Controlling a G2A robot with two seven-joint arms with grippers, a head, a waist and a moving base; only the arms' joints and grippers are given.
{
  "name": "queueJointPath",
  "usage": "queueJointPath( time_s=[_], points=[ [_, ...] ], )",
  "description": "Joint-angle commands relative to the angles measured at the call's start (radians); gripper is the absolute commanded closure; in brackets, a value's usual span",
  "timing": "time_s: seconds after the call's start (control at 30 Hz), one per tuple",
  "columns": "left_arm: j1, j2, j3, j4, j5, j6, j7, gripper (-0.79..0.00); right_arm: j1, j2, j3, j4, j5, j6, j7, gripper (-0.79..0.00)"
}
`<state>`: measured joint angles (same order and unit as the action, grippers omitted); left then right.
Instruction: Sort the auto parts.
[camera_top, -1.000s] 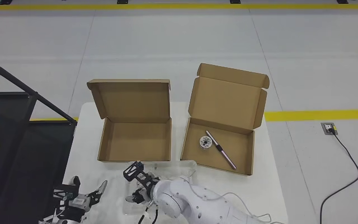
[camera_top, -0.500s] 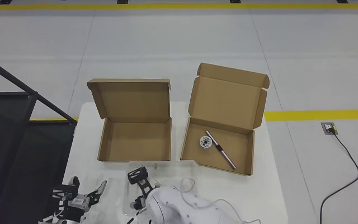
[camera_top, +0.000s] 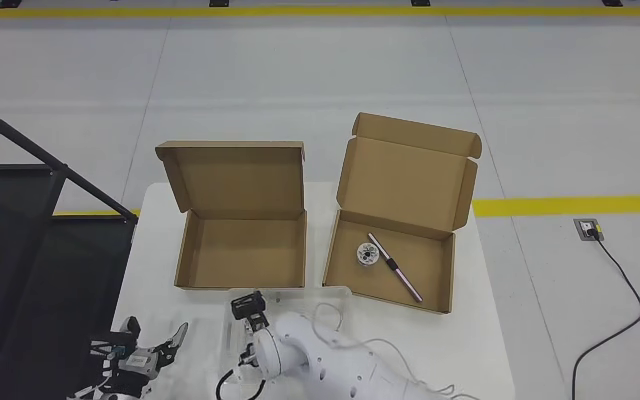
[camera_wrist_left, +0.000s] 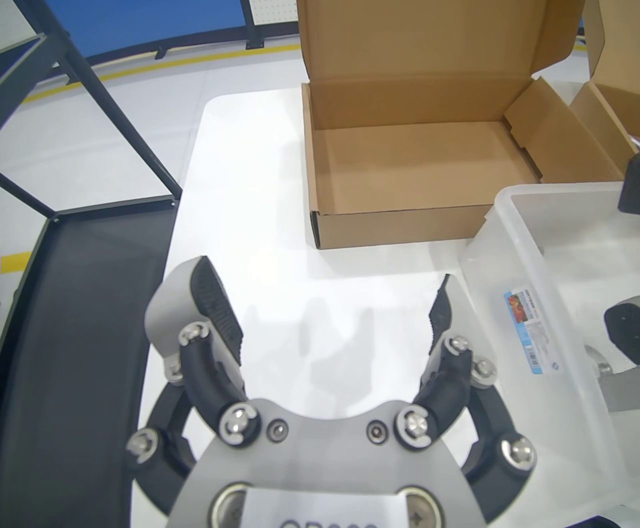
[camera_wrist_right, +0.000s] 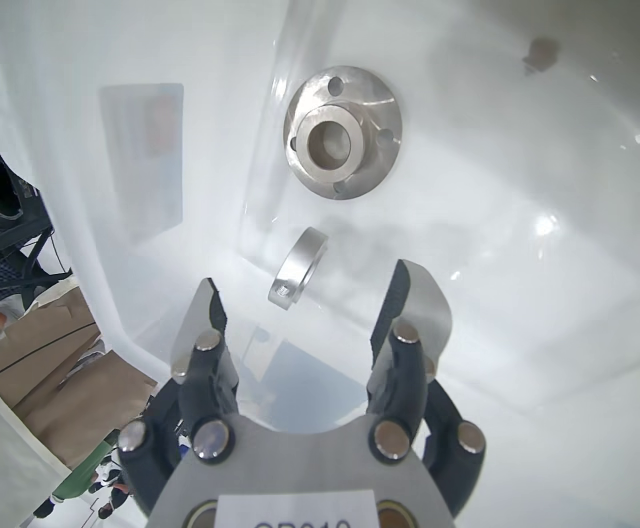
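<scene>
Two grippers here, and both have their jaws spread wide with nothing in them. The right gripper (camera_wrist_right: 307, 282) is down inside the clear plastic bin (camera_wrist_right: 500, 300). A small silver metal collar ring (camera_wrist_right: 298, 274) sits in the gap between its fingertips, tipped up on its edge with a little threaded hole showing. Neither pad touches it, as far as the right wrist view shows. Just past the jaws, a round silver metal flange (camera_wrist_right: 343, 146) lies flat on the bin floor, hub up, with bolt holes around it. It's near the ring but not touching. Way beyond that there's a tiny brownish bit (camera_wrist_right: 539, 52), too small to tell what it is.

The left gripper (camera_wrist_left: 322, 285) hovers over the white table (camera_wrist_left: 240, 165), with the bin's wall just outside one of its fingers. Straight ahead of its jaws is an open brown cardboard box (camera_wrist_left: 415, 165), lid flipped up. A second open brown cardboard box (camera_top: 350, 278) stands beside that one, well away from both sets of jaws. It holds a round silver part (camera_top: 368, 254) and a thin pinkish rod (camera_top: 395, 267) lying next to each other.
</scene>
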<state>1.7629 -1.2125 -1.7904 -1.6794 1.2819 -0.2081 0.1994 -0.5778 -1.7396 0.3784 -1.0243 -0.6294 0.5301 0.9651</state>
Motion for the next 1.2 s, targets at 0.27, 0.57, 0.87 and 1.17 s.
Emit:
queueJointPath(
  time_s=[0.27,0.57,0.87,1.17],
  points=[
    [-0.001,-0.001,-0.001,-0.001,-0.001,0.010,0.000,-0.785,0.018,-0.051,0.010,0.109,0.026,-0.029,-0.009,-0.151],
    [-0.002,-0.003,0.001,-0.005,-0.002,0.019,-0.005,-0.785,-0.003,-0.055,0.043,0.093,0.000,-0.066,-0.070,0.000],
    [-0.007,-0.004,0.013,-0.018,0.023,0.027,-0.018,-0.785,-0.263,0.109,0.247,-0.299,-0.220,-0.136,-0.200,0.000],
    [-0.009,-0.006,0.034,-0.026,0.051,0.039,-0.027,-0.785,-0.614,0.251,0.576,-0.742,-0.369,-0.385,-0.249,0.000]
  ],
)
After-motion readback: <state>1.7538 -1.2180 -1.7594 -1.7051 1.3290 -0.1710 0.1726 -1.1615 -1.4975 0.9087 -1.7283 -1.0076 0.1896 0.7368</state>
